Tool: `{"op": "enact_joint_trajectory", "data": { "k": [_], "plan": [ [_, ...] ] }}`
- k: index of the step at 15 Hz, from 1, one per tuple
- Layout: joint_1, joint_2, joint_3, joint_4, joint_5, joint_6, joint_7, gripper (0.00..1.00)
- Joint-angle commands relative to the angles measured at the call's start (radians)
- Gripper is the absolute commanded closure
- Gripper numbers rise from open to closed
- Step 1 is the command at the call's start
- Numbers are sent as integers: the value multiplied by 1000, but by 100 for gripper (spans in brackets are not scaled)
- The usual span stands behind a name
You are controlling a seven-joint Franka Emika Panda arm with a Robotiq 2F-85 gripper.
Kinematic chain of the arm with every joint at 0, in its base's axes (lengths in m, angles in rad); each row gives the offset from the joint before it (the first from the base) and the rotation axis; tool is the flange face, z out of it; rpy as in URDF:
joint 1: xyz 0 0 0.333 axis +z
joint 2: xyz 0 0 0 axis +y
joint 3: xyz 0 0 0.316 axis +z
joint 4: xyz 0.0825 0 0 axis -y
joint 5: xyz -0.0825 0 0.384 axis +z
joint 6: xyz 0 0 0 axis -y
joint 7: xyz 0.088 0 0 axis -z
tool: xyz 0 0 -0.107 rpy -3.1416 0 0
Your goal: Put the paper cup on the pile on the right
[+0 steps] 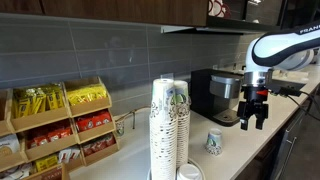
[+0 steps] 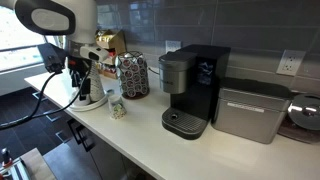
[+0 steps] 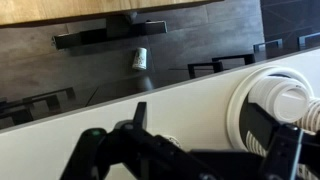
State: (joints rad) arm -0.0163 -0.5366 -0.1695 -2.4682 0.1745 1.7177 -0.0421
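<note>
A single paper cup [image 1: 214, 143] with a green print stands upright on the white counter, between the tall pile of paper cups [image 1: 169, 130] and the coffee machine. It also shows in an exterior view [image 2: 117, 108]. In the wrist view the pile [image 3: 268, 108] lies at the right, and only a sliver of the cup [image 3: 167, 141] shows behind the dark fingers. My gripper [image 1: 254, 118] hangs open and empty above the counter, beside and above the single cup. It also shows in an exterior view [image 2: 80, 82] and in the wrist view [image 3: 215, 140].
A black coffee machine [image 2: 190, 90] stands on the counter next to a silver appliance [image 2: 248, 110]. A pod holder [image 2: 132, 75] stands by the tiled wall. A wooden snack rack [image 1: 60, 125] stands against the wall. The counter's front edge [image 1: 275, 140] runs under the gripper.
</note>
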Motion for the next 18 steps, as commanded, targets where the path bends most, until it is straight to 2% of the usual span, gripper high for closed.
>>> {"op": "enact_joint_trajectory", "data": {
  "k": [1,13,16,18],
  "plan": [
    [-27,3,23,2,10,-4,-11,0],
    [-27,3,23,2,10,-4,-11,0],
    [-4,11,52,-23,52,157,-22,0],
    [10,31,72,-28,68,223,-32,0]
  ]
}}
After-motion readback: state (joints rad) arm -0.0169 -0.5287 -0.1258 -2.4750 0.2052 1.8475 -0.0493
